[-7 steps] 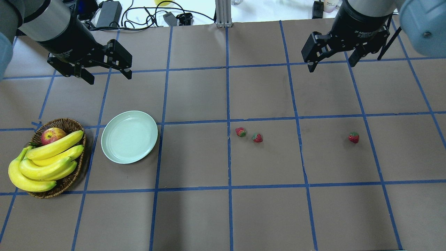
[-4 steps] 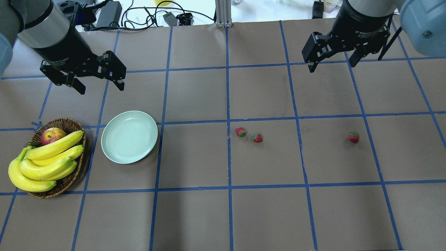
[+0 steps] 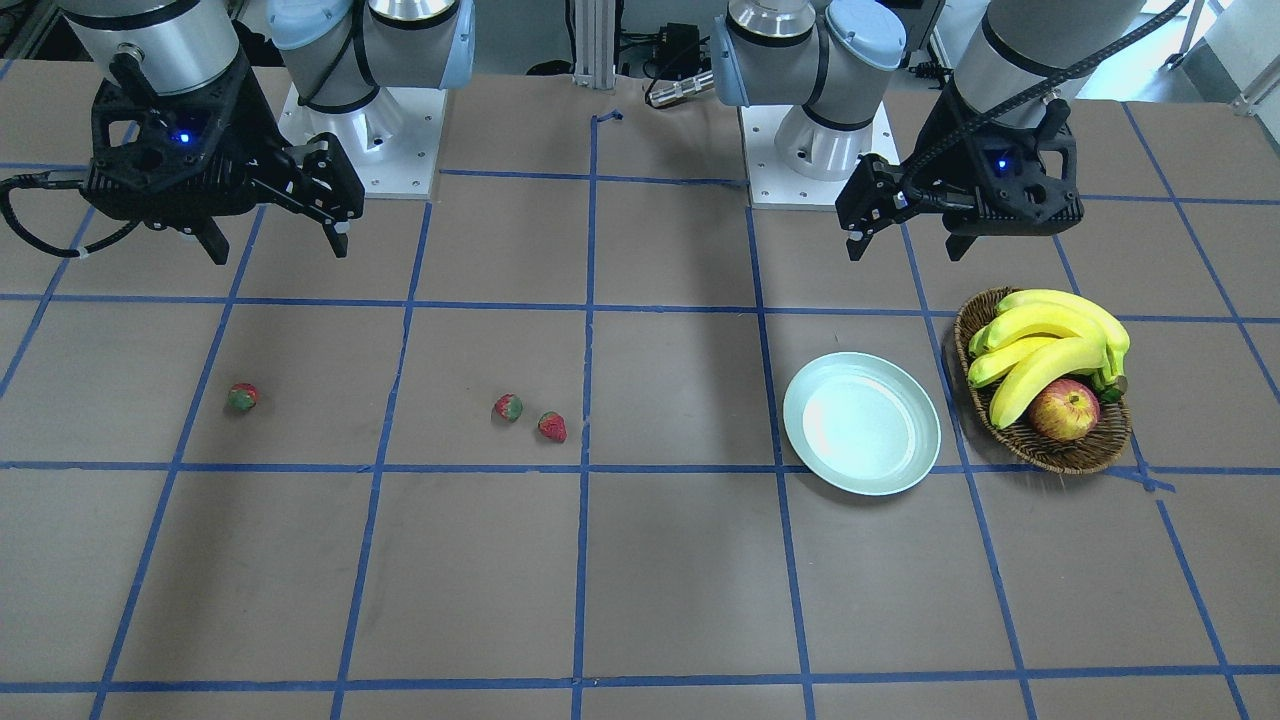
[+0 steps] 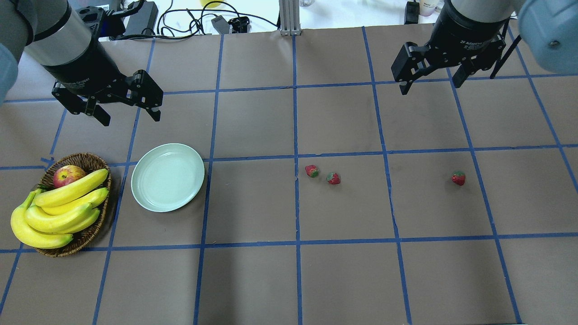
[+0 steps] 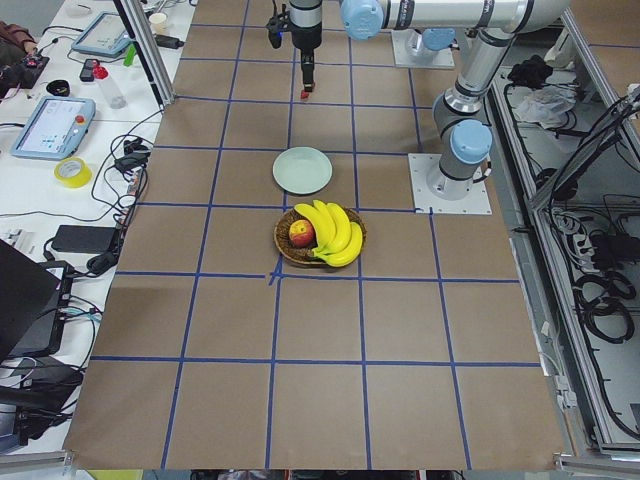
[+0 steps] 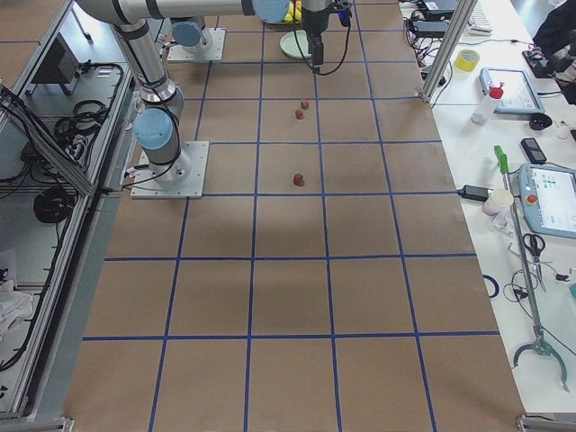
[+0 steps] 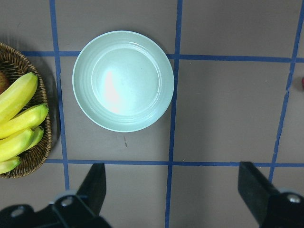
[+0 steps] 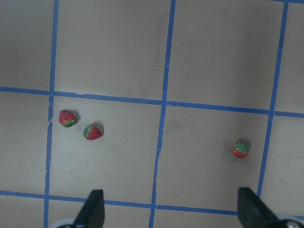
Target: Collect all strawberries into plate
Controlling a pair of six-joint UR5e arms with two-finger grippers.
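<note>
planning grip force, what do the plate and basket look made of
Plate: smooth, glossy pale mint with a glare patch; likely plastic or glazed ceramic, cannot tell which. Basket: brown woven wicker, matte, weave visible along its rim.

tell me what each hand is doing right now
Left hand: open, holding nothing.
Right hand: open, holding nothing.

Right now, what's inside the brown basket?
A bunch of yellow bananas and a red-yellow apple sit inside the basket. The bananas cover most of its floor, so anything beneath them cannot be seen.
</note>
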